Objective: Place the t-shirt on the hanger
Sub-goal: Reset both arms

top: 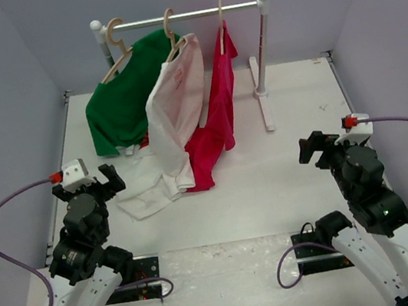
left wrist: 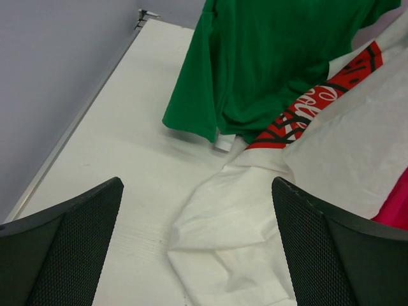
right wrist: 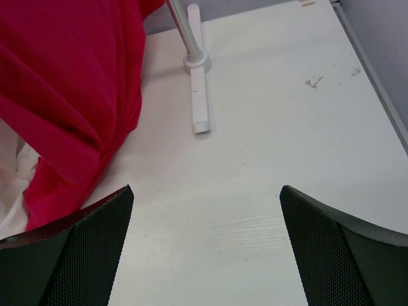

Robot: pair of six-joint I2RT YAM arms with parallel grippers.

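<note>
Green t-shirt (top: pixel 121 96), white t-shirt (top: pixel 178 103), red t-shirt (top: pixel 217 116) each hang on wooden hangers (top: pixel 116 52) on rail (top: pixel 182 16), hems trailing onto desk (top: pixel 286 179). Left gripper (top: pixel 104 180) and right gripper (top: pixel 313 146) released, grasping nothing, well clear of cloth. Shirts already lie hung; no step evidently in hand.

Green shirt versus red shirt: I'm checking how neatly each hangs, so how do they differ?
The green shirt spreads wide across its hanger, while the red shirt hangs bunched in a narrow strip. Green's hem ends around table level at the back; red's trails forward onto the table. Both hang from wooden hangers on the rail.
</note>
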